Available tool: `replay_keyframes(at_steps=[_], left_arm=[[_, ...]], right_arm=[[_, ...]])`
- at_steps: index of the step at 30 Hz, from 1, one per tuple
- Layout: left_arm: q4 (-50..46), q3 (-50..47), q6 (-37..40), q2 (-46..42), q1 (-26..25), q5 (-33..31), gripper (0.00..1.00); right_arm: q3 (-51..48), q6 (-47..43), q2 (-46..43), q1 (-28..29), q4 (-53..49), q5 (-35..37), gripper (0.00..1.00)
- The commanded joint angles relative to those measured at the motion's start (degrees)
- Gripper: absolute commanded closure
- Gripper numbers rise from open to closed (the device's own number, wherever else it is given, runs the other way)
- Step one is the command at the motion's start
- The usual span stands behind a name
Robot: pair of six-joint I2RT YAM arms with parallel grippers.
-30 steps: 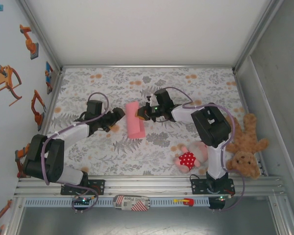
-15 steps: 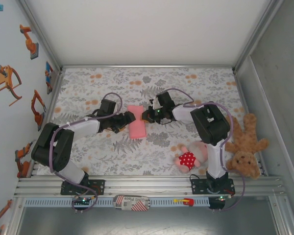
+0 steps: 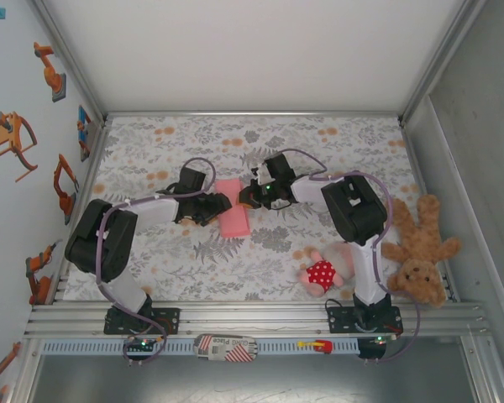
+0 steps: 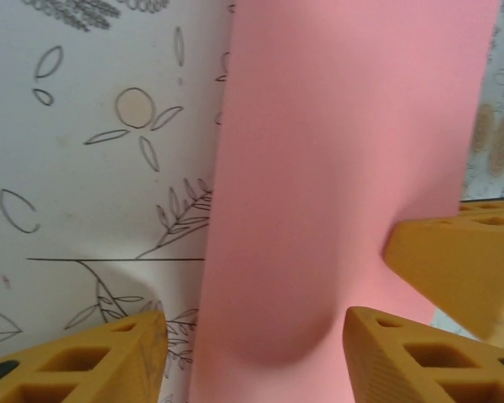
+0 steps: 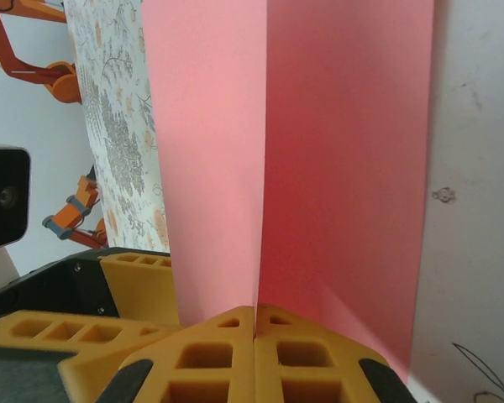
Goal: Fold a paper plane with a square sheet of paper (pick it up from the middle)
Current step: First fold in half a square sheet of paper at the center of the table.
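Middle of the floral desk (image 3: 193,143), and both arms meet over the sheet of paper (image 3: 234,220). It is salmon pink and folded into a long narrow strip that runs from far to near. The left gripper (image 3: 221,204) comes in from the left side and the right gripper (image 3: 247,198) from the right, nose to nose across the strip's far half.

On the right wrist camera the orange jaws are pressed flat together, with the sheet's edge pinched in the seam between them. From that pinch the paper stands up and away, the upper layer's free edge running straight down its middle.

On the left wrist camera the jaws stand apart, one on each side of the strip. The paper bulges in a soft rounded hump in the gap between them. The left finger (image 4: 92,361) is clear of the paper, with patterned desk showing between. The right finger (image 4: 420,357) sits right at the hump's edge; whether it actually touches is hard to call from here.

Over to the near right, well clear of the action, a pink plush doll (image 3: 322,272) in a red dotted dress lies on the desk. A brown teddy bear (image 3: 422,252) sprawls beyond it at the desk's right edge.
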Motion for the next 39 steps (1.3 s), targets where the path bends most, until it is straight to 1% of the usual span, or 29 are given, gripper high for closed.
replay_keyframes(at_steps=[1, 4, 6, 9, 11, 17, 23, 27, 30, 39], left_arm=[[-3.99, 2.1, -0.04, 1.18, -0.21, -2.7, 0.47], [-6.15, 3.1, -0.12, 2.42, -0.63, -4.74, 0.51], [-8.08, 3.89, 0.13, 3.34, -1.02, -6.24, 0.54], [-11.12, 4.77, 0.38, 4.9, -1.69, -8.94, 0.56], [-11.94, 4.96, 0.4, 6.16, -1.8, -9.59, 0.57], [-13.41, 5.46, 3.04, 8.58, -2.55, -9.84, 0.56], [-15.64, 6.76, 1.28, 12.56, -3.9, -11.03, 0.54], [-18.35, 9.41, 0.59, 16.79, -5.45, -12.22, 0.54], [-18.96, 10.04, -0.69, 19.13, -5.87, -11.95, 0.54], [-19.21, 10.72, 2.79, 21.15, -6.85, -10.71, 0.53]], right_arm=[[2.55, -2.79, 0.64, 0.07, -3.41, -0.72, 0.96], [4.03, -5.04, -0.29, 0.07, -8.06, 1.49, 0.91], [5.45, -5.55, -1.33, -0.3, -12.46, 4.27, 0.84], [5.56, -5.55, -5.47, -0.72, -17.17, 11.25, 0.7], [4.83, -5.27, -8.28, -0.79, -18.23, 15.23, 0.66], [0.42, -5.9, -13.45, -0.81, -18.68, 21.61, 0.64], [-2.89, -5.79, -15.21, -0.94, -17.58, 25.4, 0.64], [-3.9, -6.21, -15.6, -1.07, -17.18, 26.16, 0.64], [-4.94, -6.17, -16.23, -1.4, -16.35, 26.63, 0.64], [-4.72, -6.87, -15.84, -1.95, -15.5, 25.84, 0.65]])
